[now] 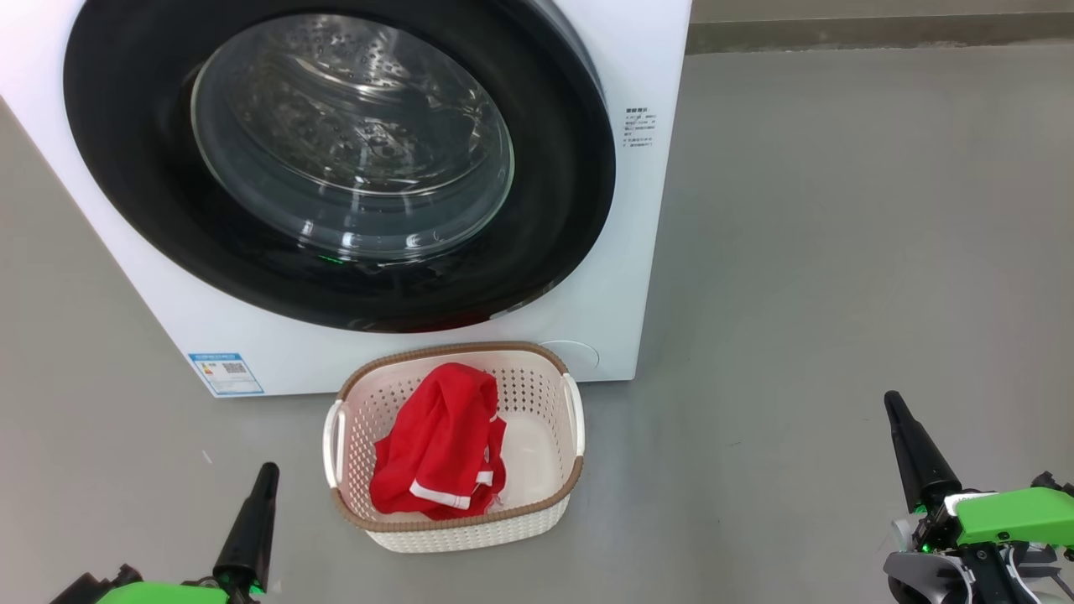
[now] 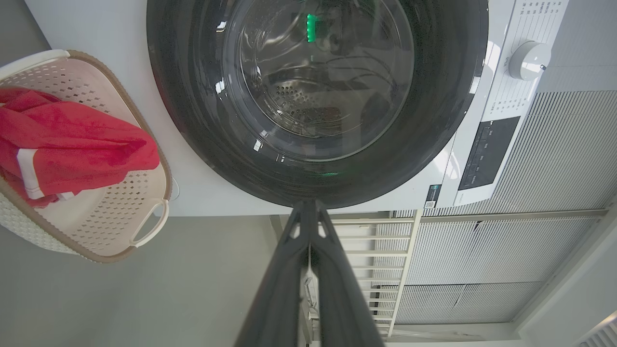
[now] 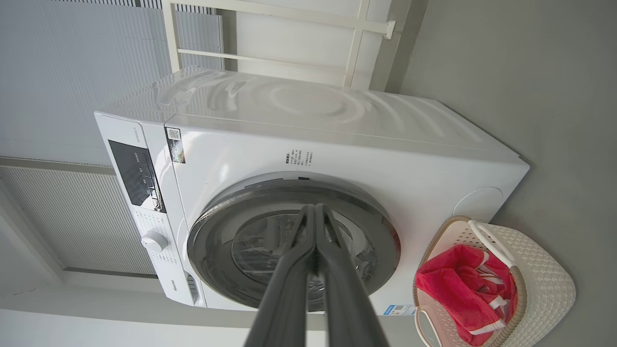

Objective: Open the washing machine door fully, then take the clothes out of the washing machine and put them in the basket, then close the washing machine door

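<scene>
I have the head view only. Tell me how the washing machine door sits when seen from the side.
Observer: In the right wrist view the washing machine door stands slightly out from the front of the washing machine. I see a narrow gap at its rim.
Operator: Report the left gripper.
Observer: The left wrist view shows the left gripper with its two fingers pressed together and nothing between them.
Operator: Now the right one.
Observer: In its own wrist view the right gripper is shut too, and it holds nothing.
</scene>
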You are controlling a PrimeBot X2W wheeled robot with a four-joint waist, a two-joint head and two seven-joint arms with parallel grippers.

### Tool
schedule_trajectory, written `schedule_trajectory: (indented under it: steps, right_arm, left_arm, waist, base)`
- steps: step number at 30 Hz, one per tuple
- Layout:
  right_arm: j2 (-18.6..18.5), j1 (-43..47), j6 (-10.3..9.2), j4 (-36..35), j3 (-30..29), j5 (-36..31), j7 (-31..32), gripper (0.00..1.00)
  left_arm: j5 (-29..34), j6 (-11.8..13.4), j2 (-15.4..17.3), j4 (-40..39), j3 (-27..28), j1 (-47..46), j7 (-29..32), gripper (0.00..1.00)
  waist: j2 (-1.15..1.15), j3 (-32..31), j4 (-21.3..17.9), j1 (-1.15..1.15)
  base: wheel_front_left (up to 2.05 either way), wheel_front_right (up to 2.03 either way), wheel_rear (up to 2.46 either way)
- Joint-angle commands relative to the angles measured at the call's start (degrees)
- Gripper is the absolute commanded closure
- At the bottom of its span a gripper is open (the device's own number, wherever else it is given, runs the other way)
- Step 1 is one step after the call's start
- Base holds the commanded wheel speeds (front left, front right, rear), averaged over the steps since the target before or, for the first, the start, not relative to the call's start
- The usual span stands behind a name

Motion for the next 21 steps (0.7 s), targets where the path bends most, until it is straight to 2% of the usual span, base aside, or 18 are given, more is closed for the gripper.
schedule_trajectory:
  steps: [1, 21]
  right_arm:
    - [-0.85, -2.46, 0.05, -1.68, 1.4, 0.32, 0.34, 1.0]
    - [-0.85, -2.46, 0.05, -1.68, 1.4, 0.32, 0.34, 1.0]
  left_arm:
    - [-0.61, -0.4, 0.62, -1.6, 2.03, -2.25, 0.25, 1.0]
    - [-0.61, -0.4, 0.62, -1.6, 2.03, -2.25, 0.25, 1.0]
  waist:
    - [0.0, 0.0, 0.0, 0.0]
    - [0.0, 0.0, 0.0, 0.0]
  base:
    - [0.0, 0.0, 0.0]
    - [0.0, 0.0, 0.0]
